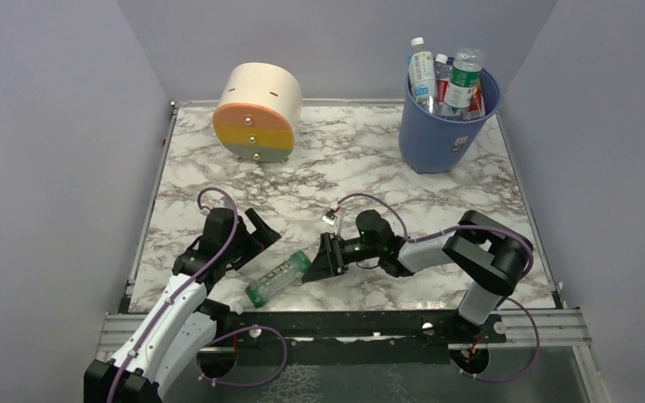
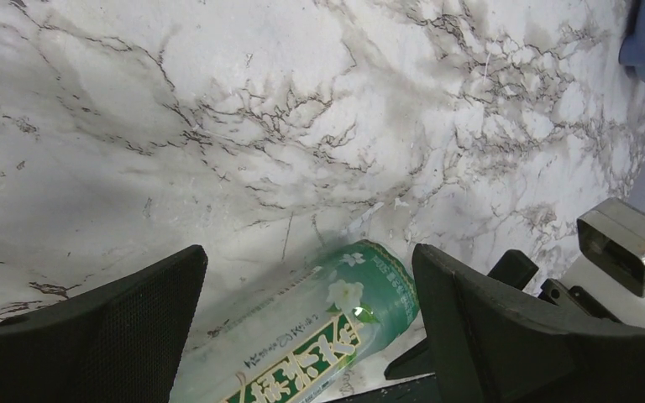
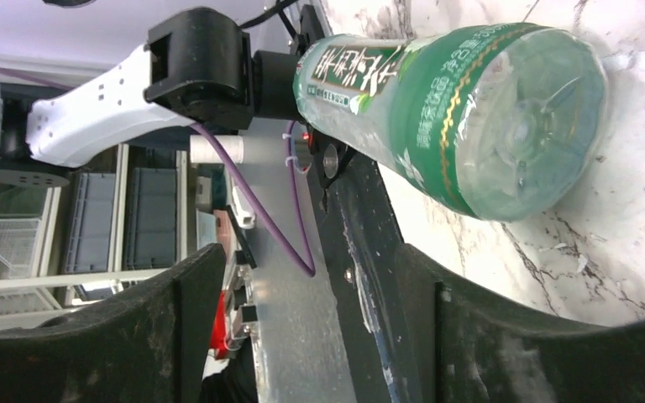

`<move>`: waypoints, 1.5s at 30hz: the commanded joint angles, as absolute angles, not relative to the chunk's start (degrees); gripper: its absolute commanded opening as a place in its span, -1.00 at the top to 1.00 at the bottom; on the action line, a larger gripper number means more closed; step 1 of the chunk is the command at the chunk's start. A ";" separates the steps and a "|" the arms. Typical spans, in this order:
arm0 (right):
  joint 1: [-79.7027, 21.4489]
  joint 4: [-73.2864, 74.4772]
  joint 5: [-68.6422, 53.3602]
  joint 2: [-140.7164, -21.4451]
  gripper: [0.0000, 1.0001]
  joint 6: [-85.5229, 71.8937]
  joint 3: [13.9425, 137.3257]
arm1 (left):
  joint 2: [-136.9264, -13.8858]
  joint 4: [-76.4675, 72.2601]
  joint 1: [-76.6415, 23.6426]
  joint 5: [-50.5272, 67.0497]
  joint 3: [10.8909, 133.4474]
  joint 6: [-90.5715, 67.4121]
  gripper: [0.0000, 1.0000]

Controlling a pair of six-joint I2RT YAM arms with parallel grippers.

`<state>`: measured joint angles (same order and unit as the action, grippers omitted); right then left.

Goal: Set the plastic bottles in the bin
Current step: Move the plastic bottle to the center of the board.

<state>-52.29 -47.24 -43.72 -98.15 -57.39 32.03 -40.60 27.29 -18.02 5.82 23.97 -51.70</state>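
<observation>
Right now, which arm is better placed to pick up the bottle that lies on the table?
Probably the right: its open pincer points at the bottle end-on, and the bin is on the right too.

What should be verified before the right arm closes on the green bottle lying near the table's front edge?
1. Right gripper jaws open: ok.
2. Green bottle between those jaws: not ok; in the right wrist view its base lies ahead of them.
3. Left gripper open and off the bottle: open is ok; contact cannot tell.
4. Bin upright: ok.
5. Room left in the bin: cannot tell; the bottles in it stand above the rim.
</observation>
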 commanded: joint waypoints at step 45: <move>-39.46 -24.07 -42.82 -107.67 -0.13 -42.23 55.12 | -37.11 30.13 -18.47 10.10 23.90 -56.50 -0.95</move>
